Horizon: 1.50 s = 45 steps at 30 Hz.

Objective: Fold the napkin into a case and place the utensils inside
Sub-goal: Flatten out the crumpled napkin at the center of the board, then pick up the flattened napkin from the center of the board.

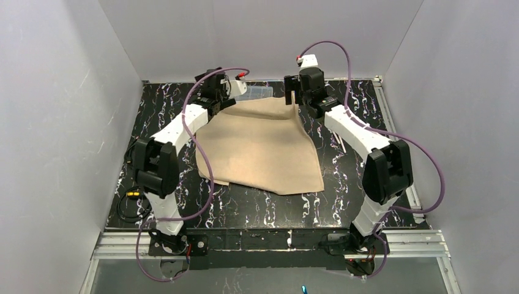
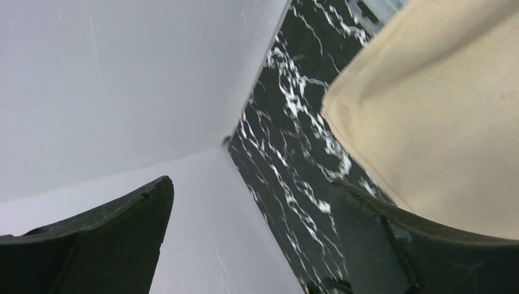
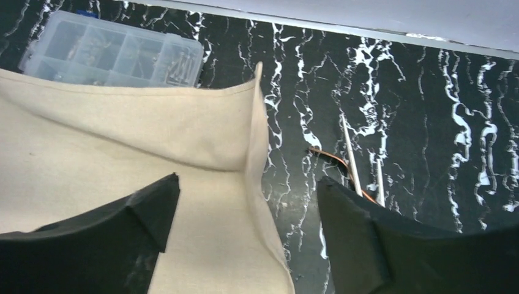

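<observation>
Your left arm (image 1: 183, 122) and right arm (image 1: 355, 131): white links, black joints, purple cables (image 1: 208, 168); right gripper (image 3: 248, 180) fingers (image 3: 392, 245) matte black.

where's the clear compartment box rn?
Top view: clear compartment box sits mid-width at the table's far edge, just behind the napkin's far edge; upper left in the right wrist view.

Light: bright, even, diffuse | shadows: faint, soft under napkin (image 1: 260, 147) edge | focus: top view crisp — wrist views softer, left gripper (image 2: 251, 184) fingers (image 2: 104, 245) blurred up close
</observation>
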Available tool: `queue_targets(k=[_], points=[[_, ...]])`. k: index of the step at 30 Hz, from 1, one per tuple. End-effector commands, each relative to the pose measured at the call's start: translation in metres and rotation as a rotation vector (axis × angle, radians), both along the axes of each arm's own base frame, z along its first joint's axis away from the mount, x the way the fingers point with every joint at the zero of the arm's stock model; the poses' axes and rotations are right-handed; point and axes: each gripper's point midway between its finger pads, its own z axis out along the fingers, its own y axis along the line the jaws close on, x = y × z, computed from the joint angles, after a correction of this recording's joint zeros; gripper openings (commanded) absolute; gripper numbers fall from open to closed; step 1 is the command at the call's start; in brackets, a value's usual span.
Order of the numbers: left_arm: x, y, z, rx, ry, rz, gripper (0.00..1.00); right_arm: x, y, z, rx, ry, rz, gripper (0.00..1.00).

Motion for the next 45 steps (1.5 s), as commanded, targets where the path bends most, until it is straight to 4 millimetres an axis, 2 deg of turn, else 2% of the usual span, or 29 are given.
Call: queue_targets(k=[1,3,4,5,8,11,13,15,18,21,23,26,30,34,35,41,45], points=[[-0.054,0.018,0.064,-0.118,-0.066,0.054,0.98,-0.019,-0.019,0.04,0.023,-0.052,-0.071,0.98],[-0.089,0.014,0.07,-0.203,0.02,0.025,0.98,-0.041,-0.017,0.048,0.003,-0.048,-0.06,0.99],[-0.118,0.009,0.073,-0.261,0.096,-0.019,0.98,-0.053,-0.017,0.05,-0.012,-0.038,-0.056,0.99],[-0.147,0.002,0.066,-0.306,0.196,-0.066,0.98,-0.067,-0.014,0.05,-0.024,-0.022,-0.043,0.99],[-0.245,-0.017,0.024,-0.387,0.504,-0.261,0.91,-0.113,-0.006,0.03,0.0,0.086,-0.001,0.97],[-0.324,-0.011,-0.034,-0.319,0.725,-0.376,0.83,-0.157,-0.002,-0.005,0.054,0.224,0.036,0.95],[-0.365,0.001,-0.074,-0.239,0.828,-0.429,0.78,-0.182,0.0,-0.025,0.095,0.296,0.064,0.94],[-0.385,0.006,-0.096,-0.186,0.856,-0.468,0.74,-0.201,0.003,-0.042,0.123,0.339,0.097,0.93],[-0.387,0.004,-0.116,-0.118,0.829,-0.514,0.69,-0.212,0.01,-0.063,0.141,0.387,0.136,0.91],[-0.38,-0.004,-0.128,-0.054,0.803,-0.557,0.6,-0.205,0.028,-0.069,0.159,0.413,0.18,0.89],[-0.37,-0.012,-0.133,-0.028,0.773,-0.582,0.54,-0.194,0.041,-0.077,0.151,0.429,0.198,0.88],[-0.357,-0.026,-0.137,-0.03,0.719,-0.621,0.53,-0.176,0.058,-0.078,0.146,0.417,0.224,0.87],[-0.357,-0.032,-0.151,0.006,0.746,-0.68,0.49,-0.152,0.079,-0.089,0.131,0.423,0.253,0.85],[-0.358,-0.03,-0.167,0.075,0.804,-0.728,0.32,-0.129,0.097,-0.093,0.151,0.41,0.274,0.82],[-0.356,-0.032,-0.169,0.081,0.81,-0.731,0.3,-0.124,0.1,-0.093,0.16,0.406,0.277,0.82],[-0.338,-0.047,-0.174,0.079,0.809,-0.736,0.27,-0.098,0.113,-0.101,0.201,0.406,0.292,0.8],[-0.33,-0.048,-0.178,0.102,0.809,-0.722,0.26,-0.086,0.117,-0.105,0.214,0.4,0.296,0.81]])
